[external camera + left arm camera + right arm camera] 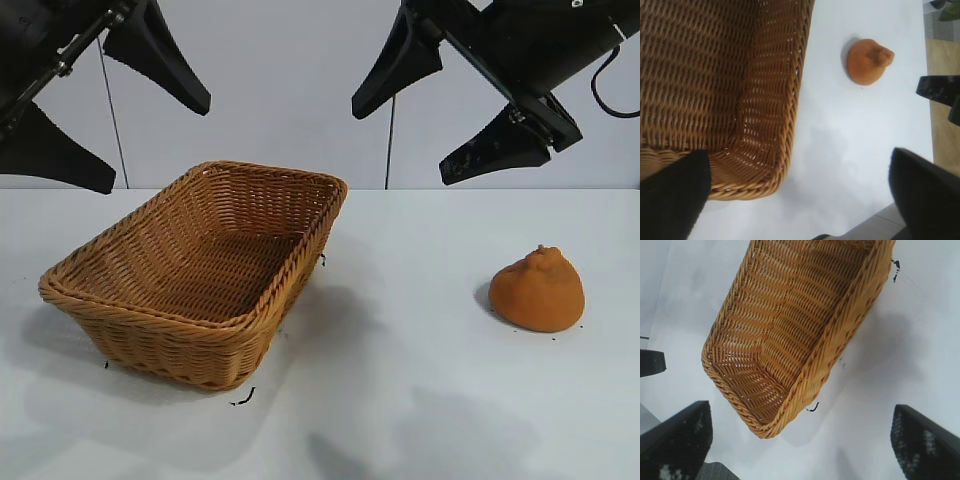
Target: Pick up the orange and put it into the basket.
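Note:
The orange [538, 290] lies on the white table at the right, knobby top up; it also shows in the left wrist view [868, 61]. The tan wicker basket [300, 270] stands left of centre, with nothing in it, and also shows in the left wrist view [785, 115] and the right wrist view [840, 335]. My left gripper [150, 125] hangs high above the basket's left side, open and empty. My right gripper [415, 135] hangs high above the table between basket and orange, open and empty.
The white table [400, 400] spreads round the basket and orange. Small black scraps [243, 400] lie by the basket's near corner. A white wall stands behind.

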Robot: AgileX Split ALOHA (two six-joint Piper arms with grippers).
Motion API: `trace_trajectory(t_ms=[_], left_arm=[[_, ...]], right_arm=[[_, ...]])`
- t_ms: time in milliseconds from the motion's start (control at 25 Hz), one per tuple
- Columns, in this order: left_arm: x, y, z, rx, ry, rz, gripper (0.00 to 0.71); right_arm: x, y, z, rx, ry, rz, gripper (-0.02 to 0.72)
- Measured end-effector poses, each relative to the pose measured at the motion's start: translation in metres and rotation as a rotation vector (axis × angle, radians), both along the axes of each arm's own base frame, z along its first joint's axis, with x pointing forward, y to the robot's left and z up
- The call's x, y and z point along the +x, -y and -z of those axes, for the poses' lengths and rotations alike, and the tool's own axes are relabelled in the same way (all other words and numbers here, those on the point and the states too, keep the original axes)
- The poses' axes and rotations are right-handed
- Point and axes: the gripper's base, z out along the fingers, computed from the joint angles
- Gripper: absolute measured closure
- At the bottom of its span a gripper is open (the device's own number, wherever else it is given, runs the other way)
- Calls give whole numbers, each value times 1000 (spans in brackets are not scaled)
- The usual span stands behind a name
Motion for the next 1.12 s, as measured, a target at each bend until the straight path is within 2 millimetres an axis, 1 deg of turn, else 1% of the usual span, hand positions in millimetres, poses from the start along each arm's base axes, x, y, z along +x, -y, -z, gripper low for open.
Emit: trace_trajectory(t_ms=[1120], left_arm=[[2,0,-1,-14,14,-24,18]], right_arm=[[2,1,0,-4,16,16,8]])
